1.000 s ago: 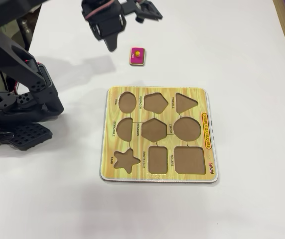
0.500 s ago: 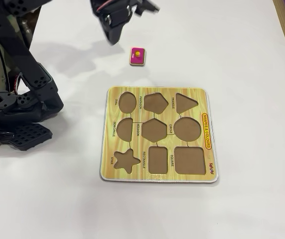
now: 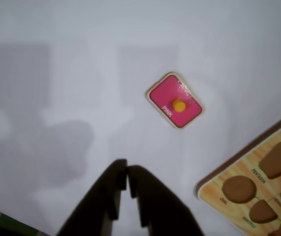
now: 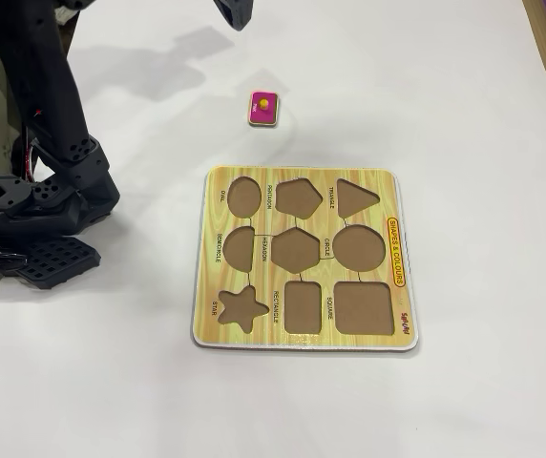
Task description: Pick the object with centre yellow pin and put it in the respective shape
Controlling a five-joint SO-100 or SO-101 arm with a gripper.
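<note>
The object with centre yellow pin [image 3: 175, 101] is a flat pink piece lying alone on the white table, beyond the board's far edge in the fixed view [image 4: 263, 108]. The respective shape, the brown cutout labelled RECTANGLE [image 4: 303, 305], sits in the near row of the yellow puzzle board [image 4: 254, 339] and holds nothing. In the wrist view my gripper [image 3: 126, 169] is shut with nothing in it, its tips apart from the piece, below and left of it. The fixed view shows only its tip [image 4: 239, 19] at the top edge, high above the table.
The board's corner with the oval and pentagon holes enters the wrist view at lower right [image 3: 270, 142]. My arm's black base [image 4: 34, 200] stands at the left of the table. A table edge runs along the far right.
The gripper has drifted toward the top of the fixed view, leaving only its tip in frame. The pink piece and the board have not moved.
</note>
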